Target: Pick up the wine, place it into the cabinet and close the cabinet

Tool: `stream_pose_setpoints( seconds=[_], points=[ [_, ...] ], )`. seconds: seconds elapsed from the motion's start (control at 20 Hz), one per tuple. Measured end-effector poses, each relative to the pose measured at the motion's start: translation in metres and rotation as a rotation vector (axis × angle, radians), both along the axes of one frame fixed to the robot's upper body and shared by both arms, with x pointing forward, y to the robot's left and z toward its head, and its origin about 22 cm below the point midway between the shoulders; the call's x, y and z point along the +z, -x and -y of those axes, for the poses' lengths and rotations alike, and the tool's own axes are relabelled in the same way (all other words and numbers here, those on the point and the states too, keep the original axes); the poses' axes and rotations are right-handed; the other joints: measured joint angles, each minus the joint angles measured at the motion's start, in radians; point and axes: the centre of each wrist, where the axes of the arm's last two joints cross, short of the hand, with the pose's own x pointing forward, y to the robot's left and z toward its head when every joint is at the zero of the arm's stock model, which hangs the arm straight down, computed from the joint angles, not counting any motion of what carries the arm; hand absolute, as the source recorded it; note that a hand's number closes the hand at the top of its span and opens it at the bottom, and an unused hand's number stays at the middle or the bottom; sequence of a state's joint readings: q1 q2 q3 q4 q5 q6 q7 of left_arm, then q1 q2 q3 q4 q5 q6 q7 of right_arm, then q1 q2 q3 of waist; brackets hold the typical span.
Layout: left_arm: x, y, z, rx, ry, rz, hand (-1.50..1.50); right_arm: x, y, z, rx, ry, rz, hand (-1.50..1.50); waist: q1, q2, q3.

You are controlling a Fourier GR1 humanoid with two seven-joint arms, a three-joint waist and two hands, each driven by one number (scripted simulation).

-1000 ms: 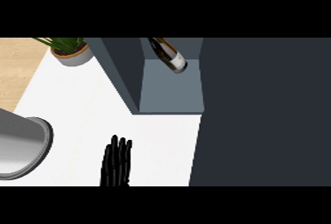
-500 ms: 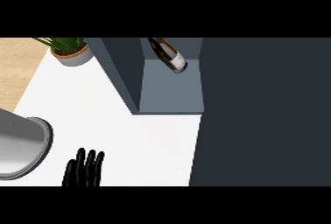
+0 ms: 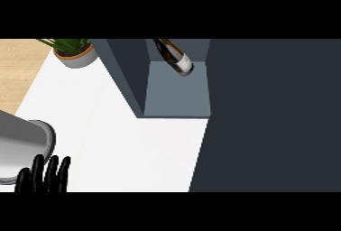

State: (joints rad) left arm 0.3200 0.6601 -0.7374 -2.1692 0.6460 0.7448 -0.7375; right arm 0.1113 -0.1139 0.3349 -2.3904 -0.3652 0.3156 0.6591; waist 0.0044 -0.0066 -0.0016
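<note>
The wine [image 3: 174, 57] lies inside the cabinet [image 3: 177, 92], so only closing remains. The left hand [image 3: 45, 173], fingers straight and released, is moving left over the near left of the worktop [image 3: 120, 135].

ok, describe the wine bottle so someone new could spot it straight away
Find the grey cabinet at the top middle of the white counter. The wine bottle lies inside its open compartment, near the upper edge. It is dark glass with a pale label, unlike the potted plant to the left.

Left hand [image 3: 45, 175] moves left, low, fingers straight and upward.
</note>
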Motion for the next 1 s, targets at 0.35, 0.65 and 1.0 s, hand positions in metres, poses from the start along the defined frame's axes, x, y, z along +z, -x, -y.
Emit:
stream_pose_setpoints(
  seconds=[0.35,0.65,1.0],
  points=[
    [0.008,0.001,-0.032,0.032,0.000,-0.011,-1.50,-0.002,0.014,-0.030,0.160,-0.038,-0.035,1.50,-0.004,-0.004,-0.001],
    [0.014,0.000,-0.059,0.035,-0.018,-0.012,-1.50,0.007,0.021,-0.055,0.196,-0.066,-0.058,1.50,-0.003,-0.006,-0.001],
    [0.020,-0.003,-0.088,0.021,-0.024,-0.019,-1.50,0.018,0.035,-0.073,0.083,-0.044,0.004,1.50,-0.003,-0.007,-0.002]
  ],
)
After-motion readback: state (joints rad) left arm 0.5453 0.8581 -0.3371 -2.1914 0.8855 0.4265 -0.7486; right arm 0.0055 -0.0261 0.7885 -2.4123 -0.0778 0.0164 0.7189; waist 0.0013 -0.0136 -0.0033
